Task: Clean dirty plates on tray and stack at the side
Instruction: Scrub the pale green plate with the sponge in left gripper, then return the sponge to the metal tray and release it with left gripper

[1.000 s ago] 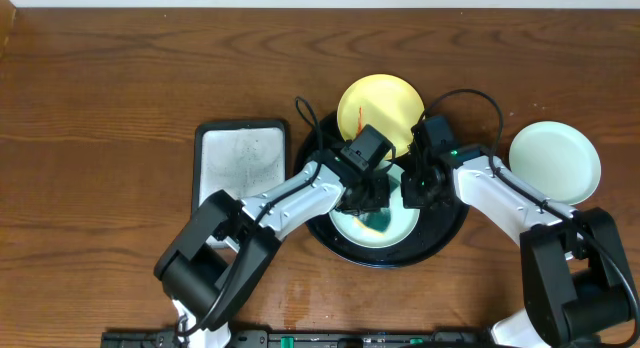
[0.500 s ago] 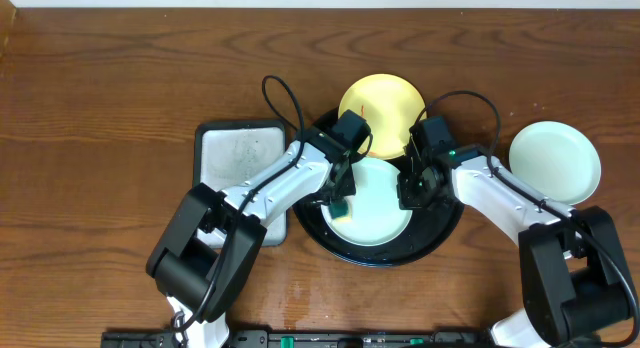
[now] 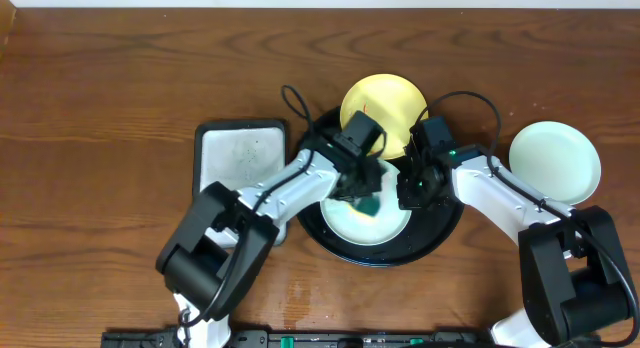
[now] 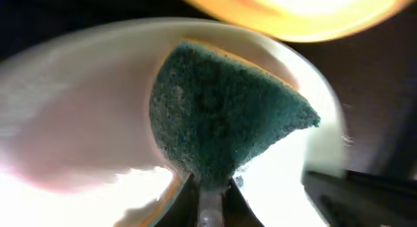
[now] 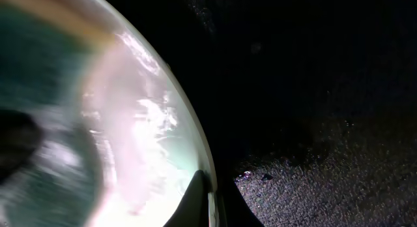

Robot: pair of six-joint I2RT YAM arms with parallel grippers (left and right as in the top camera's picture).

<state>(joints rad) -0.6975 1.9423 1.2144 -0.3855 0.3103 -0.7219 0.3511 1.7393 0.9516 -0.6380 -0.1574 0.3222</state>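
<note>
Nearest me, the tray (image 3: pixel 440 233) holds a mint plate (image 3: pixel 350 228) in its 6 o'clock half, pale inside and wet-looking. A dark green sponge (image 3: pixel 370 203) lies on that plate near its middle. The left gripper (image 3: pixel 365 193) is clamped tight on the sponge: left wrist view shows the sponge (image 4: pixel 221 116) pinched at its bottom corner between the closed fingertips, spread face on the plate (image 4: pixel 78 122). The right gripper (image 3: pixel 412 193) is at the plate's 2 o'clock edge; right wrist view shows its tips (image 5: pixel 212 201) nipped onto the rim of the plate (image 5: pixel 143 142), black tray floor (image 5: pixel 313 90) beside it. Both wrist views are blurred and glare-washed, so I cannot tell whether any dirt is on this plate. At the tray's 12 o'clock, the yellow plate (image 3: pixel 385 103) carries a small red smear (image 3: pixel 364 115); its near edge is hidden by both wrists, and I cannot tell whether it sits in the tray or laps over the far rim. At 9 o'clock, just beside the tray, is a rectangular tray (image 3: pixel 240 153), whitish and scuffed inside, its near left corner covered by the left arm. At 2 o'clock, well apart on the table (image 3: pixel 100 98), sits a second mint plate (image 3: pixel 555 161), nothing in it.
</note>
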